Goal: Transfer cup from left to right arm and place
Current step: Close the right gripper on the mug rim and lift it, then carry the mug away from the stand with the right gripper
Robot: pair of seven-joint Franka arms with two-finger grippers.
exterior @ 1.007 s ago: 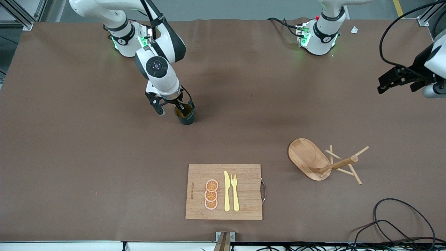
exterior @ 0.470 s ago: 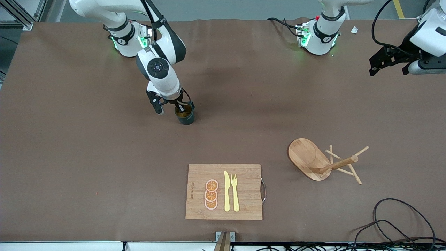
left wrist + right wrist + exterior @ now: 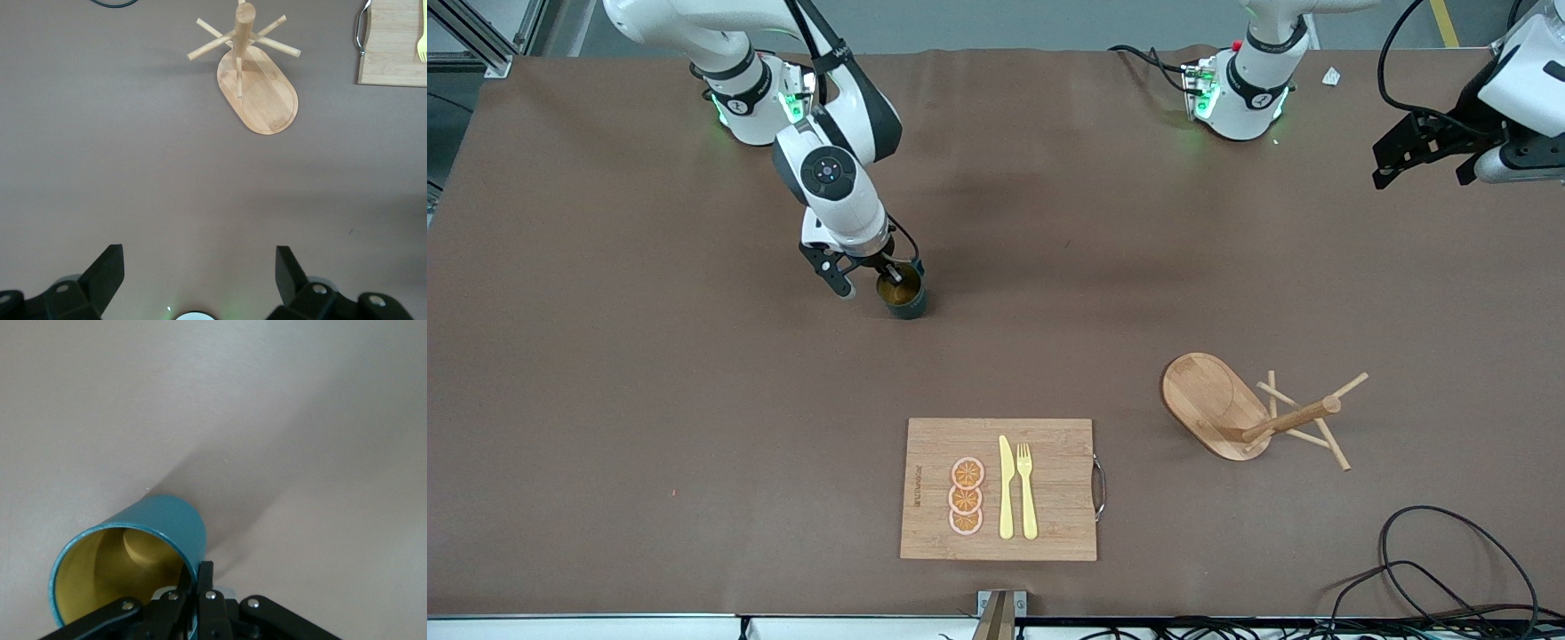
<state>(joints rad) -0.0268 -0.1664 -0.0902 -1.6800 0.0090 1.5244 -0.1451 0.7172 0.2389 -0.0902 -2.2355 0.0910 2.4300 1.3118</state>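
While one cup (image 3: pixel 903 294) stands at upper centre of the table (image 3: pixel 605 373), the right end effector (image 3: pixel 869 276) pinches its rim; the left end effector (image 3: pixel 1427 151), spread, has edged slightly toward the frame's top edge.

The left gripper (image 3: pixel 1427 160), at the frame's right edge, sits higher in the frame than a second ago. The cup (image 3: pixel 903 293) edges slightly right, its yellow inside more exposed, with the right gripper (image 3: pixel 869 277).

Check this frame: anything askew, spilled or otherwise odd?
Nothing spilled or damaged. Nothing odd either: the cup stands on the table, pinched by its rim in the right hand. The left hand waits open.
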